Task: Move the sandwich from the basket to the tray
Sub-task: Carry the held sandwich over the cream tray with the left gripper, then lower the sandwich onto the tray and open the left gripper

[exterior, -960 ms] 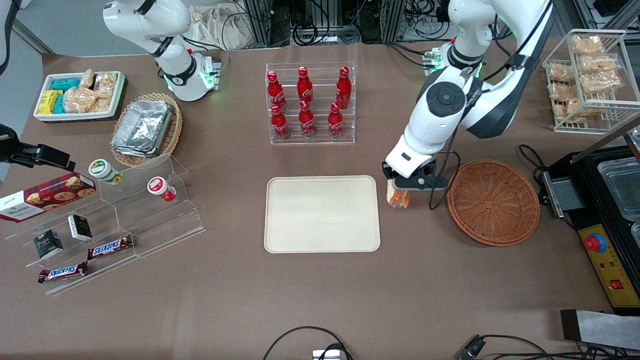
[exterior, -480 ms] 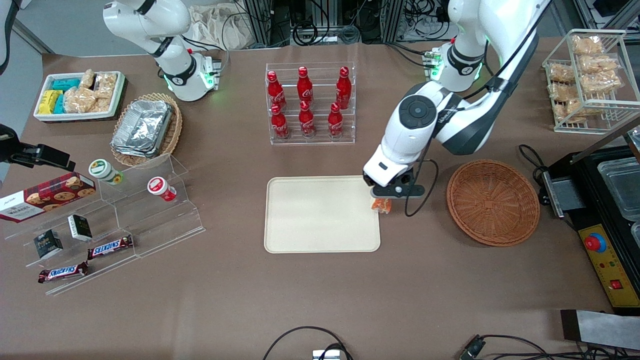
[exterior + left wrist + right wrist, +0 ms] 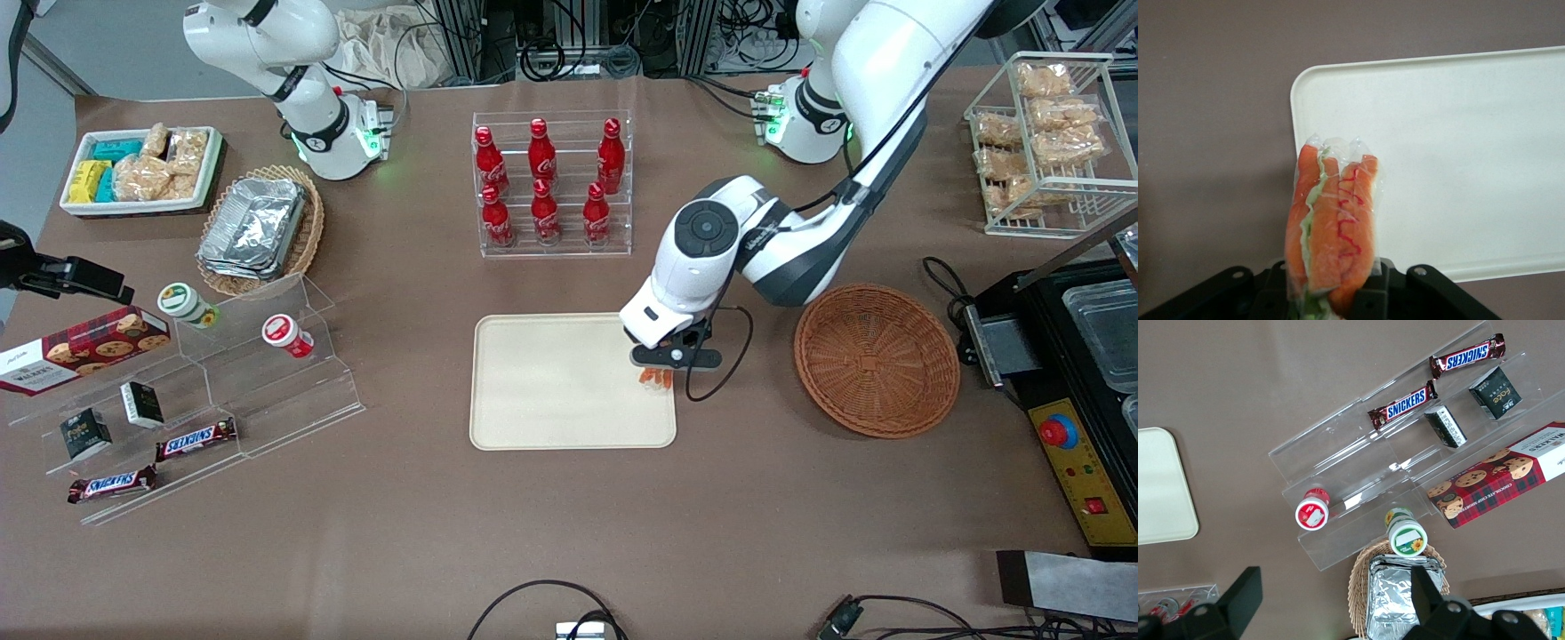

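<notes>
My gripper hangs over the working-arm end of the cream tray, shut on the sandwich. In the wrist view the sandwich is a clear-wrapped wedge with orange and green filling, pinched between the black fingers, and it juts out above the tray's rounded corner. The gripper holds it clear of the tray surface. The round reddish-brown wicker basket sits beside the tray toward the working arm's end and holds nothing.
A clear rack of red cola bottles stands farther from the front camera than the tray. A black machine with a red button sits next to the basket. A snack rack, acrylic steps with candy bars, and a foil-container basket line the table ends.
The gripper has carried the sandwich from beside the basket sideways to over the tray's edge, and it has come lower.
</notes>
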### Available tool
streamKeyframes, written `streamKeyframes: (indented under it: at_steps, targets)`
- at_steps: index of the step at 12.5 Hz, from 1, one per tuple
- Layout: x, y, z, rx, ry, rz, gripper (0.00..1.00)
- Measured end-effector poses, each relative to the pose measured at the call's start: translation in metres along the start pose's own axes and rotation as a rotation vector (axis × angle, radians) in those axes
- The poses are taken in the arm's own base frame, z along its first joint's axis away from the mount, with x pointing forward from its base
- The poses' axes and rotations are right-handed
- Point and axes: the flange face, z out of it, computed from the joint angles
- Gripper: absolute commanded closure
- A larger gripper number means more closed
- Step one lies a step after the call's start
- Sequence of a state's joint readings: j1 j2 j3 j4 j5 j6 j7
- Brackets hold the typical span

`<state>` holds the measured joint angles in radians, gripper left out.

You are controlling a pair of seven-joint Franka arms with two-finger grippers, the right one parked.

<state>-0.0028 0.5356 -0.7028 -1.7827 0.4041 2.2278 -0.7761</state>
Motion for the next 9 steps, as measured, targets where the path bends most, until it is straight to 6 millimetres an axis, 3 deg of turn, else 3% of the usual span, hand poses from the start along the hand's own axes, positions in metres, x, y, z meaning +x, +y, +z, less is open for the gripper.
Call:
streamKeyframes:
  at_steps: [4, 9]
  targets:
    - [0.003, 0.016, 0.033, 0.002, -0.02, 0.046, 0.74]
    - [0.012, 0.014, 0.067, -0.01, -0.061, 0.036, 0.74]
